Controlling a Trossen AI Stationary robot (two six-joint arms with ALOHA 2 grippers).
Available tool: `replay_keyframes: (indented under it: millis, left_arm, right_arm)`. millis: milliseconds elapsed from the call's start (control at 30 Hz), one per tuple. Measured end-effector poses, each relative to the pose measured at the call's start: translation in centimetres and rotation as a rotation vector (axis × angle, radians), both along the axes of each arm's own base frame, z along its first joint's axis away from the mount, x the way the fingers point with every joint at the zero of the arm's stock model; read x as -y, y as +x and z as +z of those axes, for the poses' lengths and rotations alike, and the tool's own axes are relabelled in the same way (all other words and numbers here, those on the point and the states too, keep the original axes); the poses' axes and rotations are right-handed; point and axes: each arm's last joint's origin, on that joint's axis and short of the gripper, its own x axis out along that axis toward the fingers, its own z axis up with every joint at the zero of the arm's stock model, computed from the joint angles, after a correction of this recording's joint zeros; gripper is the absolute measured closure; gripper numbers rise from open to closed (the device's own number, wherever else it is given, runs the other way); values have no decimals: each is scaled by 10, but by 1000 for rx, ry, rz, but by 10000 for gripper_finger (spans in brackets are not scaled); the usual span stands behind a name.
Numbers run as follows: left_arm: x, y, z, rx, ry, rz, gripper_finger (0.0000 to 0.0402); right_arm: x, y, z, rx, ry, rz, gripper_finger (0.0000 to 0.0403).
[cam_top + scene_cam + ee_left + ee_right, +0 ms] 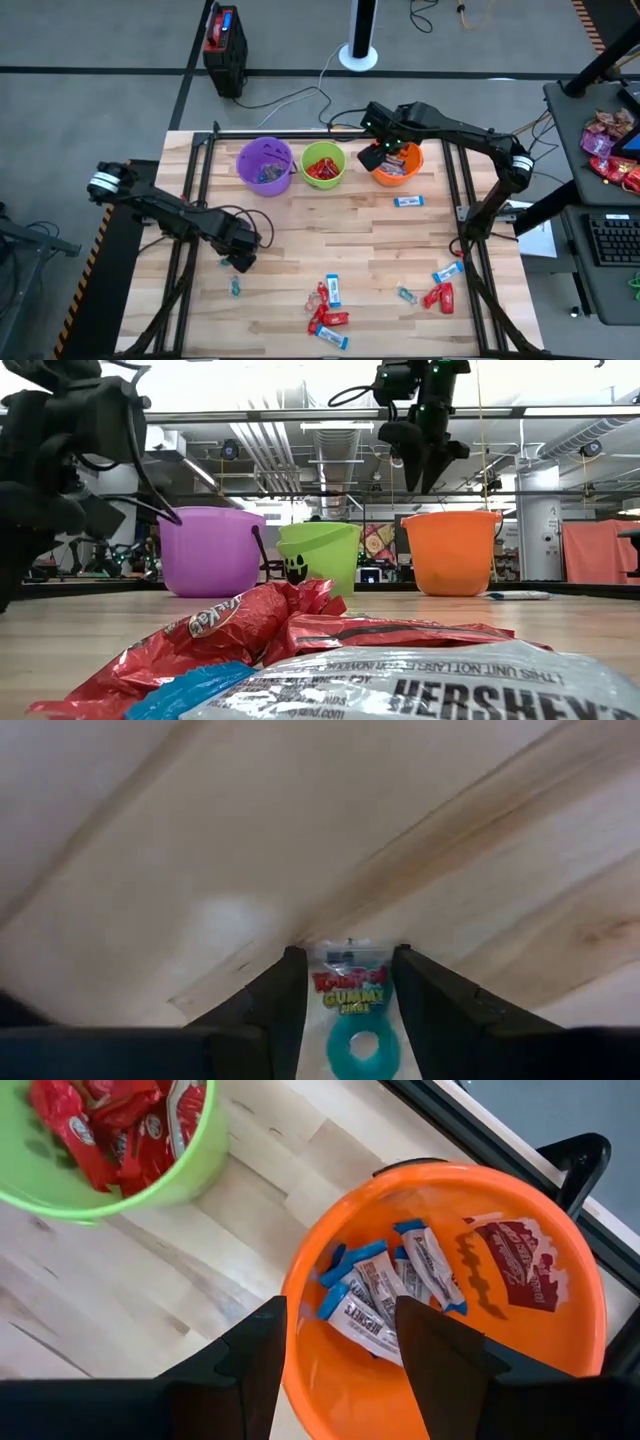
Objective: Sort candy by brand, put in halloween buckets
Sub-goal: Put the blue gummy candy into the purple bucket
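My left gripper (238, 262) is low over the table's left part, closing on a small clear packet with a teal gummy ring (352, 1010). My right gripper (340, 1315) hangs open and empty above the orange bucket (397, 165), which holds blue-and-white bars (385, 1295) and one red wrapper. Left of it, along the far edge, the lime green bucket (323, 165) holds red wrappers and the purple bucket (265, 165) holds teal pieces. Loose candy lies near the front edge (328, 305). My left gripper has the gummy ring packet between its two closing fingers (275, 1005), one at each long side edge (318, 990). The packet's printed end (350, 958) reaches just past the fingertips. Whether it is clear of the wood does not show.
Another teal piece (236, 288) lies just in front of the left gripper. A blue bar (408, 202) lies in front of the orange bucket. More bars, red wrappers and a teal piece lie at the right front (440, 290). A black frame rail (330, 132) runs behind the buckets.
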Motion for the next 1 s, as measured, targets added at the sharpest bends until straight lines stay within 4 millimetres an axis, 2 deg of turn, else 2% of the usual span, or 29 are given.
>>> replay_keyframes:
  millis: [133,300,467,600,733,867,1000]
  left_arm:
    - [0,-1,-3,16,-8,-4,306]
    - [1,3,0,39,2,-39,386]
    - [3,18,19,114,29,-103,395]
    - [1,42,61,257,75,-197,399]
    - [-15,68,120,449,337,-336,401]
    - [-56,79,176,529,621,-407,401]
    - [-118,73,204,522,682,-424,401]
  right_arm:
    - [0,1,0,10,-2,-10,223]
    - [0,1,0,10,-2,-13,222]
    - [0,1,0,15,1,-28,222]
    - [0,1,0,17,3,-38,223]
    - [-1,1,0,22,7,-52,223]
    - [-6,4,0,34,31,-47,223]
    - [-16,9,0,59,88,-31,223]
